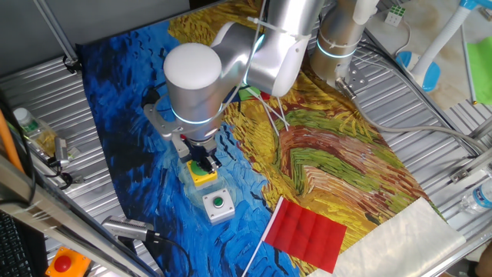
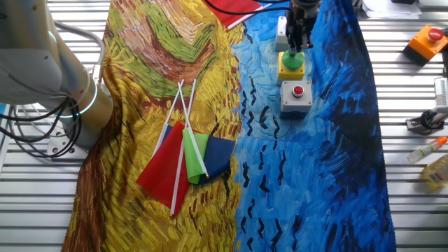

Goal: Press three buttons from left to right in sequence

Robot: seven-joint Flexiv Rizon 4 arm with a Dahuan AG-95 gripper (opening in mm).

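Three button boxes stand in a row on the blue part of the painted cloth. The grey box with a small red button (image 2: pixel 297 96) shows only in the other fixed view; my arm hides it in the first. The yellow box with a large green button (image 1: pixel 203 175) (image 2: pixel 291 65) is in the middle. The grey box with a small green button (image 1: pixel 217 206) (image 2: pixel 282 28) lies beyond it. My gripper (image 1: pixel 201 162) (image 2: pixel 297 49) points straight down, its fingertips together and resting on the large green button.
An orange box with a red button (image 1: pixel 63 263) (image 2: pixel 428 40) sits off the cloth on the metal table. A red flag (image 1: pixel 307 233) lies near the row's end, and several flags (image 2: pixel 189 157) lie mid-cloth. Bottles (image 2: pixel 427 149) stand at the table edge.
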